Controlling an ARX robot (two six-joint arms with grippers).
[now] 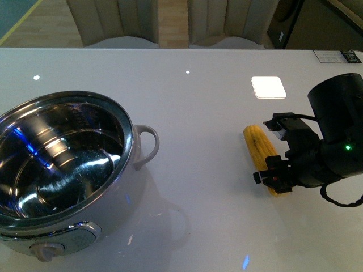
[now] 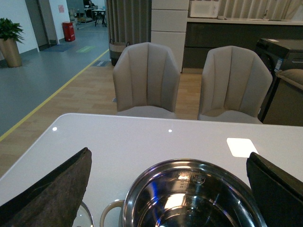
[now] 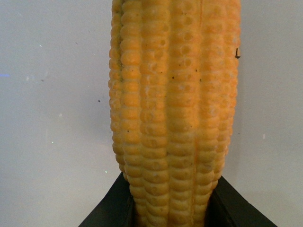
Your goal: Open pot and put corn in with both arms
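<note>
Between the two black fingers point(image 3: 111, 210) of the right claw point(image 1: 271, 174) sits the near end of the corn point(image 1: 258, 141). The rest of it lies flat on the white table point(image 1: 193, 102), pointing away from the claw. The fingers press the cob on both sides, so the claw looks closed on it, though only at the very end.

That is the risk. Held so far from its middle, the long cob could droop or twist out once lifted, and its rounded, bumpy rows give flat fingers little to bite on. A drop on the way across would likely leave it rolling on the smooth top. The pot point(image 1: 129, 133) stands well off to this claw's left with its lid off, and its steel rim is high, so a low carry could knock the corn against it. The left claw point(image 2: 168, 161) is held back from the pot, spread wide and holding nothing.

The corn is yellow-orange and tapered, with tidy rows of kernels and a few dark specks.
</note>
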